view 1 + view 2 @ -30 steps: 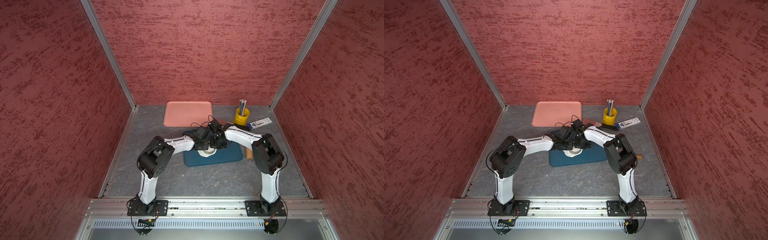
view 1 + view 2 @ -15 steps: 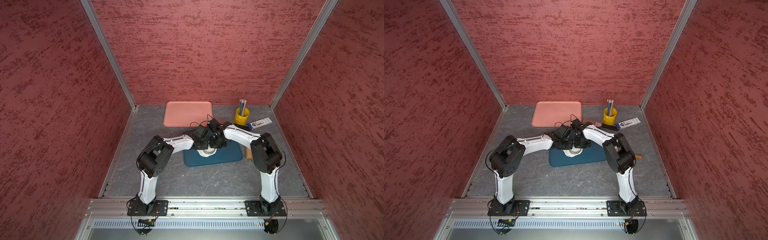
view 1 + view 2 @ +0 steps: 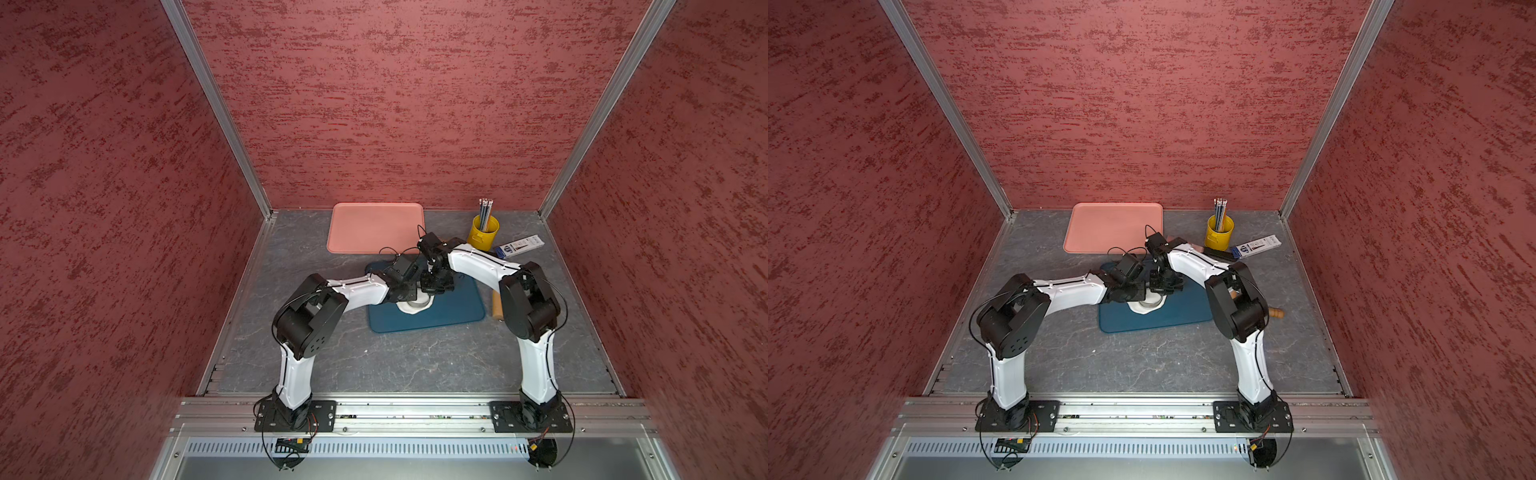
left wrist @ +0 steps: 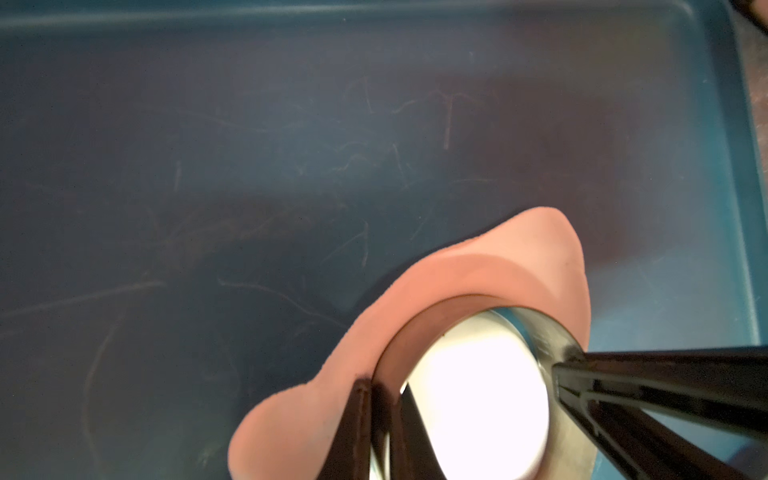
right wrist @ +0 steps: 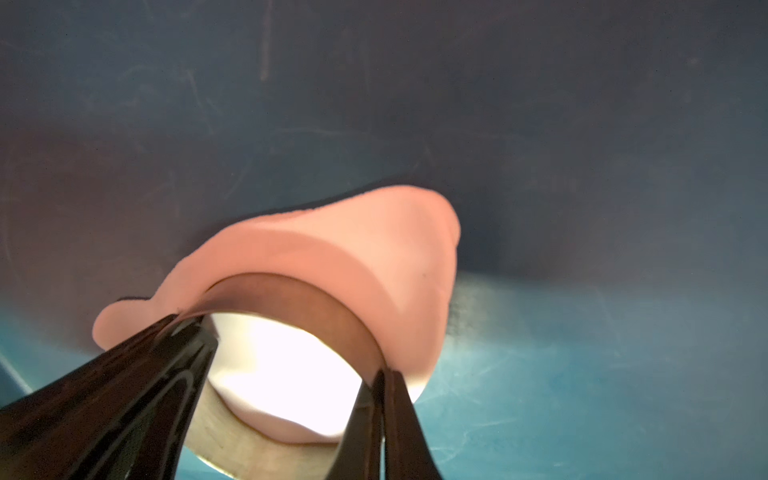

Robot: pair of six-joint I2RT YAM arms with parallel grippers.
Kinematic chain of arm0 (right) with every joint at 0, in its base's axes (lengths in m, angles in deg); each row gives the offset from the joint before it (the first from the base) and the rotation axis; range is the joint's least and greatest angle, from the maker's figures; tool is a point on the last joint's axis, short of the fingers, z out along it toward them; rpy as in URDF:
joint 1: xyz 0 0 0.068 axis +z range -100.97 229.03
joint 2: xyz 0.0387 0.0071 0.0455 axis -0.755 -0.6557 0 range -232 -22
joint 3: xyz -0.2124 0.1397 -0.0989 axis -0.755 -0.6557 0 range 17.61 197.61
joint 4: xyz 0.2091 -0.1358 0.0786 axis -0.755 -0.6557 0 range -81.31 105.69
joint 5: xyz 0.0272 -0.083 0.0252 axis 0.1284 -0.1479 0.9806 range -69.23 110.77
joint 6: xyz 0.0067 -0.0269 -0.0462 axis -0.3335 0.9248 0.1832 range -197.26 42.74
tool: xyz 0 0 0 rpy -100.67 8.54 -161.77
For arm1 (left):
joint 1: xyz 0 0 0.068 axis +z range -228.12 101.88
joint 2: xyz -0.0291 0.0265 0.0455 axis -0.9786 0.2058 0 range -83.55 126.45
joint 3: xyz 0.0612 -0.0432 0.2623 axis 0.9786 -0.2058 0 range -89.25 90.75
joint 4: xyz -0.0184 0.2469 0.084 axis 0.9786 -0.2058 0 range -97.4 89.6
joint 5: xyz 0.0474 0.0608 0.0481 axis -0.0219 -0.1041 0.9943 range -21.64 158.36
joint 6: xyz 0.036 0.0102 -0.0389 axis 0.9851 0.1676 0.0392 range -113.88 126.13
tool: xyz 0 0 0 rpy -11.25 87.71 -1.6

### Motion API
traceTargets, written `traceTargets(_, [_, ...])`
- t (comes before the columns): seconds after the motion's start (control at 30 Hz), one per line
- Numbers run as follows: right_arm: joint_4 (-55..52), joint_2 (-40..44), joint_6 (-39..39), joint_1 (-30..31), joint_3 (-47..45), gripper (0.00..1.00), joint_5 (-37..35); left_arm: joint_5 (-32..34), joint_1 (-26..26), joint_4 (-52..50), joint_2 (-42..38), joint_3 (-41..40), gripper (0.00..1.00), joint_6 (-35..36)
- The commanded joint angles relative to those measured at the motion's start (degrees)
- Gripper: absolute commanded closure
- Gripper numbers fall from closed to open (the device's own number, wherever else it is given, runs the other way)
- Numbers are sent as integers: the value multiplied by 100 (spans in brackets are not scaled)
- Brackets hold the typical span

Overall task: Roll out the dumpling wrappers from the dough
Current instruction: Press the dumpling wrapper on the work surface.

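Observation:
The dough (image 3: 413, 308) (image 3: 1148, 308) lies on the blue tray (image 3: 457, 307) (image 3: 1183, 313), and a metal ring (image 4: 540, 332) (image 5: 291, 299) stands pressed into it. The dough (image 4: 478, 266) (image 5: 353, 249) spreads out around the ring as an irregular rim, tinted pink in both wrist views. Inside the ring is a bright round white disc, the dumpling wrapper (image 4: 478, 395) (image 5: 286, 365). My left gripper (image 4: 376, 386) (image 5: 199, 328) is shut on the ring's wall. Across from it, my right gripper (image 5: 384, 374) (image 4: 559, 370) is shut on the opposite wall. In both top views the wrists hide the fingertips.
A pink tray (image 3: 374, 226) sits behind the blue one. At the back right stand a yellow cup of pencils (image 3: 483, 232) and a pencil box (image 3: 519, 245). A wooden rolling pin (image 3: 496, 305) (image 3: 1276, 312) lies beside the blue tray, under my right arm.
Both grippers stay together over the dough. My right arm's elbow has drifted slightly to the left.

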Motion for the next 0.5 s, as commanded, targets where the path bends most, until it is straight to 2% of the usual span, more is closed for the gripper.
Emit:
traceTargets(0.0, [601,-200,-87,97,131,100,-190,-747,-202,204,-57,-49,100,-300])
traceTargets(0.07, [710,-66,-296,358,-258,100,178,-753,-47,189,190,214,100,-137])
traceTargets(0.17, [1564,307,-1074,654,-1296,100,1271,-818,284,11,567,746,100,135])
traceTargets(0.23, [1874,467,-1379,787,-1630,100,1550,-702,423,81,586,874,100,284])
traceTargets(0.27, [1832,513,-1376,783,-1634,100,1466,-524,435,36,601,954,100,372])
traceTargets(0.33, [1524,538,-1117,658,-1405,100,831,-508,442,-219,621,1097,100,457])
traceTargets(0.47, [1003,348,-585,189,-750,100,-297,-558,77,-19,274,539,100,231])
